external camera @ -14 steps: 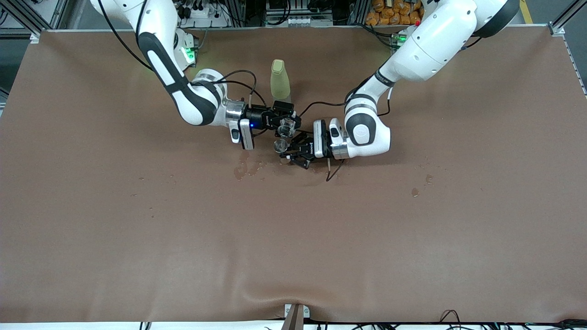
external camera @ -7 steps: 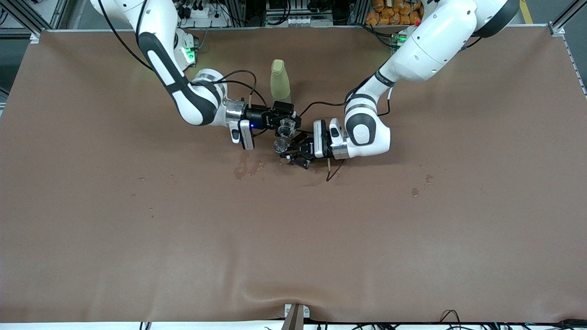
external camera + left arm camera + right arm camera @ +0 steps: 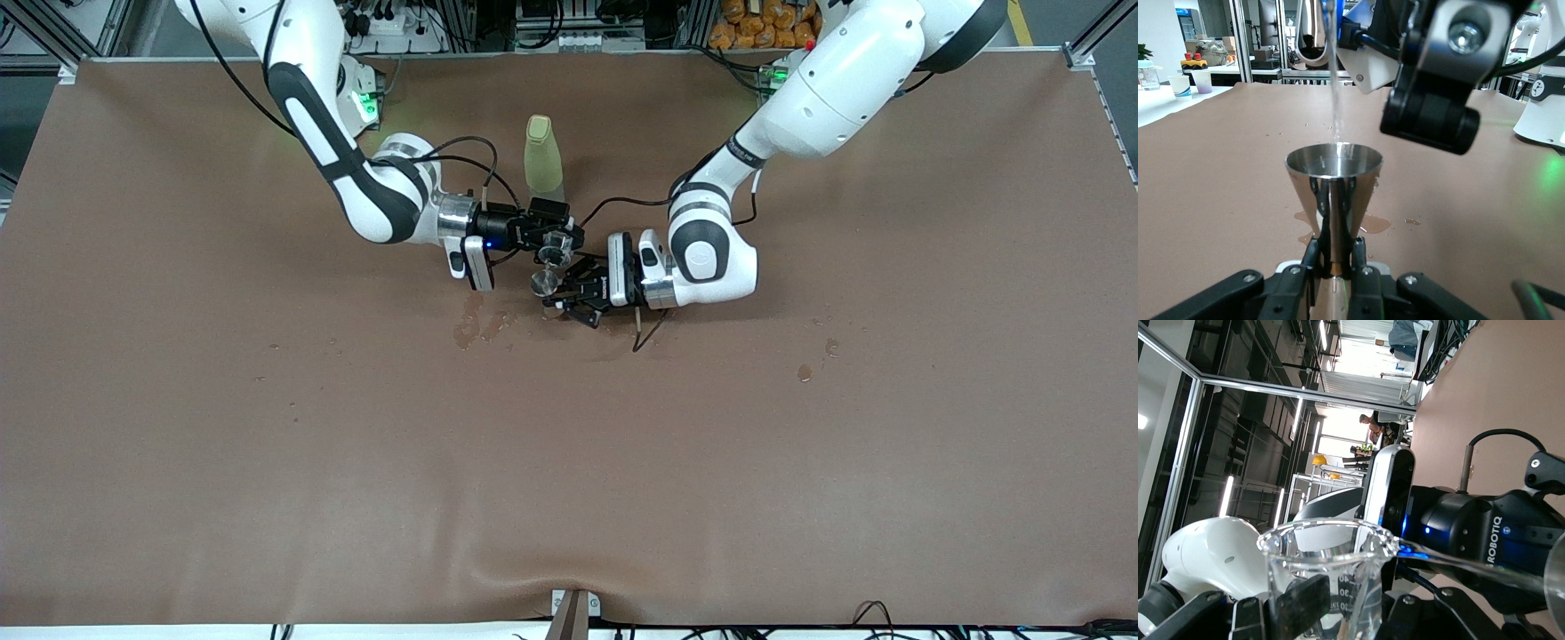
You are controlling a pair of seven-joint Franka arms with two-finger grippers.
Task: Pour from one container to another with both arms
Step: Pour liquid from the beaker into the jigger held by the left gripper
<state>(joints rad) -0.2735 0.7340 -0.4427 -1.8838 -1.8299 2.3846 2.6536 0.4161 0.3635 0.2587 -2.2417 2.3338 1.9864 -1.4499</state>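
Desk (image 3: 267,462): covered in brown sheet; work took place near the middle, closer to the edge where the arm bases stood than to the camera edge.
Right gripper (image 3: 544,233): jaws clamped on a clear glass beaker (image 3: 556,246), held tipped over the metal cup.
Beaker, right wrist view (image 3: 1331,577): transparent wall with printed graduation marks, rim and spout toward the other gripper.
Left gripper (image 3: 569,296): low over the desk, jaws clamped on the narrow stem of a shiny metal jigger cup (image 3: 543,283), mouth upward.
Jigger, left wrist view (image 3: 1333,193): upright cone, stem pinched between the black fingers (image 3: 1305,267).
Stream (image 3: 1334,100): thin thread of clear liquid fell into the mouth of the jigger; liquid visible inside the cup.
Right gripper seen from left wrist (image 3: 1431,80): black body above the cup and to one side of it.
Puddle (image 3: 1371,225): wet patch on the sheet at the foot of the jigger.
Wet marks (image 3: 469,324): darker stains on the sheet just nearer the camera edge than the grippers, toward the right arm's end.
Droplets (image 3: 805,372): a few small ones toward the left arm's end of the desk.
Bottle (image 3: 542,164): pale yellow-green, capped, upright, standing closer to the base edge than both grippers, apart from them.
Cable (image 3: 649,333): thin dark loop lying on the sheet under the left wrist.
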